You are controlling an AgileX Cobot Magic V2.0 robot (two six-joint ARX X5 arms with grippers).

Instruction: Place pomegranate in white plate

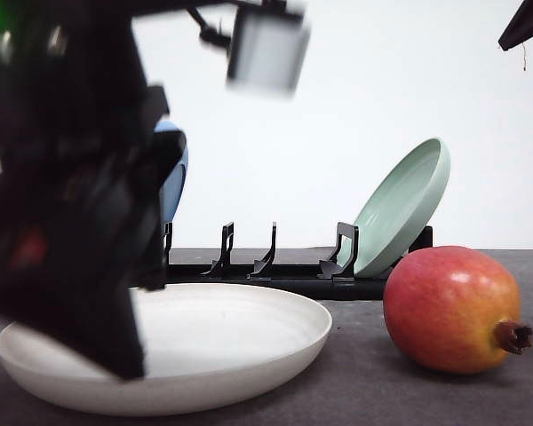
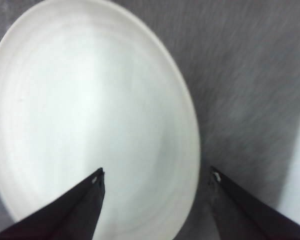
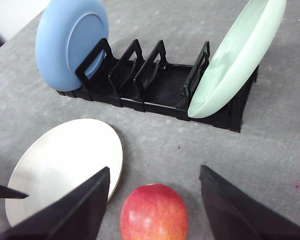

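Observation:
The pomegranate (image 1: 453,306), red fading to yellow-orange, lies on the grey table to the right of the white plate (image 1: 249,355), its brown crown pointing right. My left arm (image 1: 71,222), blurred, hangs over the plate's left part. The left gripper (image 2: 156,180) is open above the white plate (image 2: 90,110) with nothing between its fingers. My right gripper (image 3: 155,175) is open too, held above the pomegranate (image 3: 154,212), which sits between and below its fingers, apart from them. The white plate (image 3: 65,160) lies beside the fruit.
A black dish rack (image 3: 155,85) stands behind the plate and fruit, holding a blue plate (image 3: 70,42) at one end and a pale mint-green plate (image 3: 237,55) at the other. The mint-green plate (image 1: 404,204) leans just behind the pomegranate.

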